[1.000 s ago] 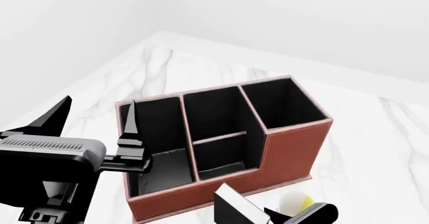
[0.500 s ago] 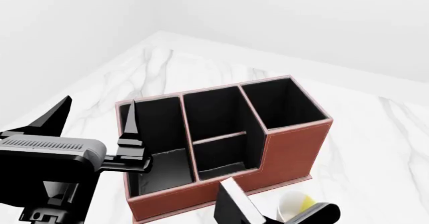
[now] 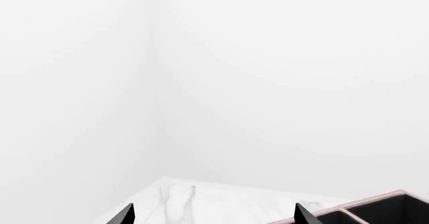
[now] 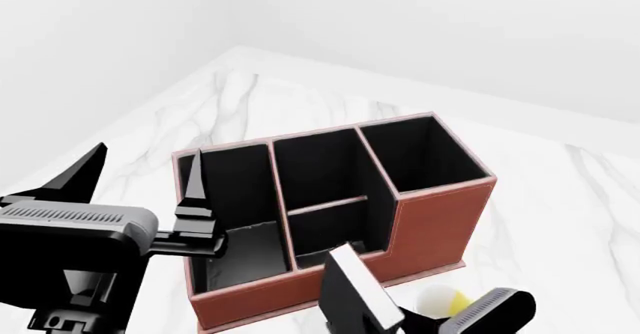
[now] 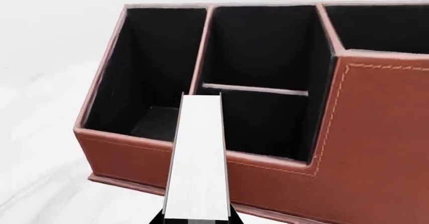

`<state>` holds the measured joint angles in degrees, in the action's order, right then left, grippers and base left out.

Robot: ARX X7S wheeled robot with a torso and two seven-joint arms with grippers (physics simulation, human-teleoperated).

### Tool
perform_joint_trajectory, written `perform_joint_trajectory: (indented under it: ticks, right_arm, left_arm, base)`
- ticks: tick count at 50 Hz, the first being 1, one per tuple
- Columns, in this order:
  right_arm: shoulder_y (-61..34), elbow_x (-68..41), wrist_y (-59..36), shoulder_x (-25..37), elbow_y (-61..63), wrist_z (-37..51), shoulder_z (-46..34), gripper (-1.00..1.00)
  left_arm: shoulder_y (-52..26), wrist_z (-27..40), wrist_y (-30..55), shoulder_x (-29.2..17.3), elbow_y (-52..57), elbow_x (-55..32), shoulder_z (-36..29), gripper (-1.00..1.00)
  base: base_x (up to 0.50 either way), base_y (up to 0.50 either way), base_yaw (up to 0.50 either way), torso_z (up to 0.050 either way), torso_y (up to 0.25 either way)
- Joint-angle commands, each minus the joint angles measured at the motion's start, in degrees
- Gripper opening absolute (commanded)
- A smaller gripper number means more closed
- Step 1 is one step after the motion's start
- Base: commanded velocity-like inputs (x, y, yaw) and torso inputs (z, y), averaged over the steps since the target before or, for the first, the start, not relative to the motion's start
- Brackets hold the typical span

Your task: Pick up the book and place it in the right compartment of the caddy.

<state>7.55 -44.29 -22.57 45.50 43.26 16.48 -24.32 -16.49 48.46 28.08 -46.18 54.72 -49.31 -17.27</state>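
A: Start at the right gripper (image 4: 400, 323). What is it doing?

B: It is pinching the book (image 4: 355, 293) from below, near the 6 o'clock edge of the head view. The fingers themselves are mostly cut off, but the book stands up out of them, clear of the tabletop (image 4: 560, 199), so I judge it held. In the right wrist view the book (image 5: 198, 158) rises straight up from the gripper with its white page edge facing the camera.

A: Why hold it on edge like that?

B: Likely so it can slip narrow-end first into a deep bin. That is my reading only.

A: And where is it against the caddy (image 4: 440, 222)?

B: Just before the front wall, in front of the divided middle section. The right compartment (image 4: 420, 154) lies at about 1 o'clock from the book, higher-walled and farther back. The book needs to rise above that tall wall and shift toward it.

A: Anything in the way?

B: A mug (image 4: 440, 300) sits on the tabletop just beside the gripper, at about 3 o'clock from the book. It could be clipped.

A: The left gripper (image 4: 140, 192)?

B: Spread wide, empty, hovering by the caddy's long left bin at 9 o'clock. The left wrist view shows only its two fingertips (image 3: 124, 215) well apart.
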Motion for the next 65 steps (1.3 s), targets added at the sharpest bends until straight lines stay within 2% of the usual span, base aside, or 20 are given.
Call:
perform_joint_trajectory:
  ticks: [1, 8, 21, 33, 52, 65]
  right_arm:
    - [-3.4, -3.8, -2.8, 3.2, 7.5, 3.7, 4.5, -1.00]
    - [-9.1, -12.0, -5.8, 5.2, 9.1, 6.7, 7.6, -1.00]
    - [-26.7, -31.6, -9.7, 7.5, 6.2, 13.3, 12.5, -1.00]
    - [-41.7, -40.1, -14.0, 7.4, 2.6, 17.9, 11.8, -1.00]
    - [-61.8, -43.0, -21.5, 5.0, -8.1, 19.6, 8.0, -1.00]
    - [-66.9, -39.5, -24.0, 3.5, -16.9, 16.7, 5.3, -1.00]
  left_arm:
    - [-0.1, 0.2, -0.1, -0.2, 0.0, -0.3, -0.1, 1.00]
    - [-0.1, 0.2, -0.2, -0.2, 0.0, -0.2, -0.3, 1.00]
    - [-0.2, 0.2, -0.4, -0.4, -0.2, -0.2, -0.6, 1.00]
    - [-0.1, 0.3, -0.6, -0.6, -0.2, -0.2, -0.7, 1.00]
    - [-0.5, 0.6, -0.7, -0.9, -0.3, -0.7, -0.9, 1.00]
    - [-0.6, 0.8, -0.7, -0.9, -0.3, -0.4, -1.3, 1.00]
  base:
    - [0.00, 0.00, 0.00, 0.000, 0.010]
    - [0.00, 0.00, 0.00, 0.000, 0.000]
    - [0.00, 0.00, 0.00, 0.000, 0.001]
    - [0.00, 0.00, 0.00, 0.000, 0.002]
    - [0.00, 0.00, 0.00, 0.000, 0.001]
    - [0.00, 0.00, 0.00, 0.000, 0.002]
